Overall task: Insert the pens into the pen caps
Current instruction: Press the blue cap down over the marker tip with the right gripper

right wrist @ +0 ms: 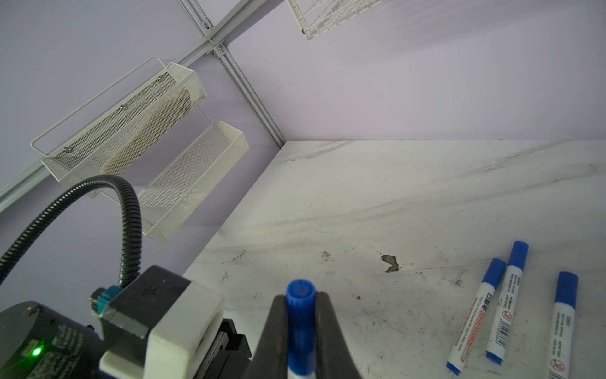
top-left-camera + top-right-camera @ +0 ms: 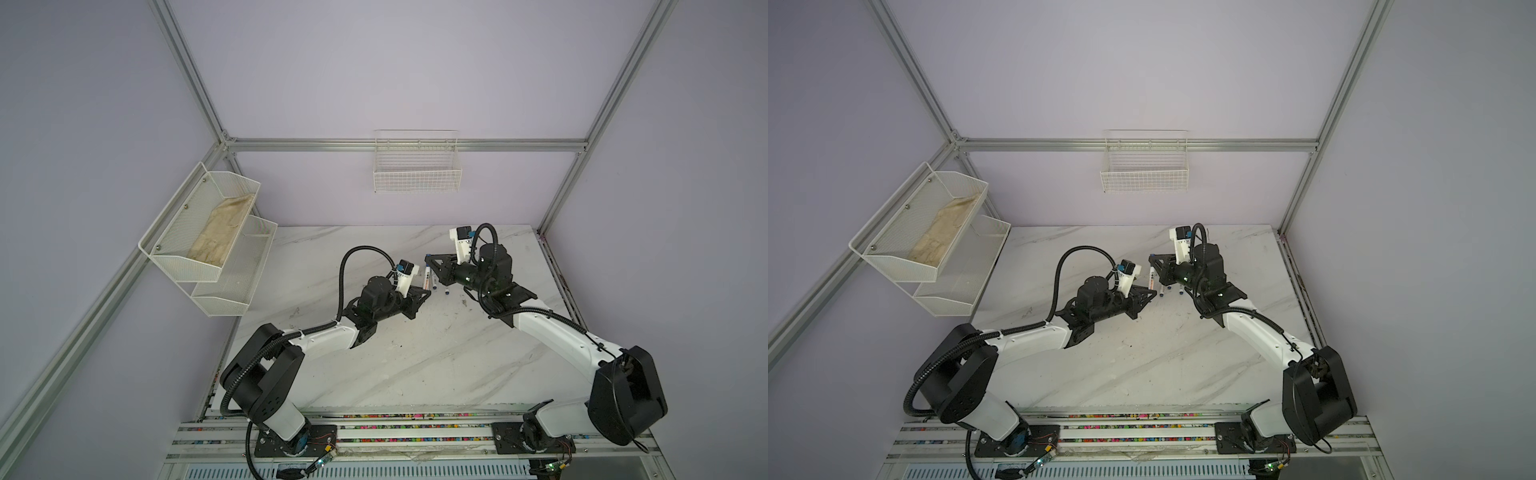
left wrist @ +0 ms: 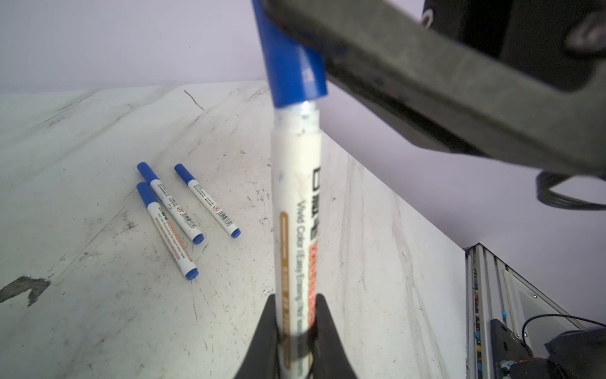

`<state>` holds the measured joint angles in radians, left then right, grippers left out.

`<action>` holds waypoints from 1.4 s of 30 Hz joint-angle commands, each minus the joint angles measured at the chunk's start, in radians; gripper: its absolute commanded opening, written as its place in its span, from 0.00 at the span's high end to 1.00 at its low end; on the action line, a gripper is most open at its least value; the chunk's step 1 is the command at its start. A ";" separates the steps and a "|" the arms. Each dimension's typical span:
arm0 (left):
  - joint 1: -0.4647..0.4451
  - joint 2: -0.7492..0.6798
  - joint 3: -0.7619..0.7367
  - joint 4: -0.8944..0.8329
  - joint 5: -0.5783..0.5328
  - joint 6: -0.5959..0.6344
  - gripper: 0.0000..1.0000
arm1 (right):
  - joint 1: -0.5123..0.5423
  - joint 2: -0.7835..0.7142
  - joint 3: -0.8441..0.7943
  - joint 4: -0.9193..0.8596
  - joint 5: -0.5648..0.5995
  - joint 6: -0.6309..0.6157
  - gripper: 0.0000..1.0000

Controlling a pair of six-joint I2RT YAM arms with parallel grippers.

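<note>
holding one white pen (image 3: 296, 197) above the middle of the tabletop (image 2: 415, 353), the left gripper (image 3: 295, 300) has its jaws clamped on the barrel. the right gripper (image 1: 301, 297) has its jaws clamped on the blue cap (image 3: 292, 65) sitting on the tip. three capped pens (image 3: 170, 203) lie close together below. on the wall, an upper mesh tray (image 2: 232, 185) holds a beige cloth (image 2: 224, 228).

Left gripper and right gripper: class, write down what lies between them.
One pen bridges the gap: the left gripper clamps its white barrel, the right gripper its blue cap. The left wrist view shows this.
</note>
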<state>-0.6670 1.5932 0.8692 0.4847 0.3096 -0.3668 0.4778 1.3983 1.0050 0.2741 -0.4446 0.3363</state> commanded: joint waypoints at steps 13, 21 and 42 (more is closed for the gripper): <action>0.049 0.035 0.153 0.187 -0.053 -0.006 1.00 | 0.003 -0.097 -0.015 -0.100 -0.176 -0.076 1.00; 0.046 0.058 0.167 0.191 -0.086 0.033 1.00 | 0.003 -0.096 0.000 -0.142 -0.147 -0.115 1.00; -0.013 0.030 0.088 0.214 -0.226 0.239 1.00 | 0.004 -0.105 0.038 -0.174 -0.076 -0.145 0.96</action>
<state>-0.6964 1.6547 0.9104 0.5961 0.1818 -0.1375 0.4644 1.3201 1.0283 0.1940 -0.4747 0.1963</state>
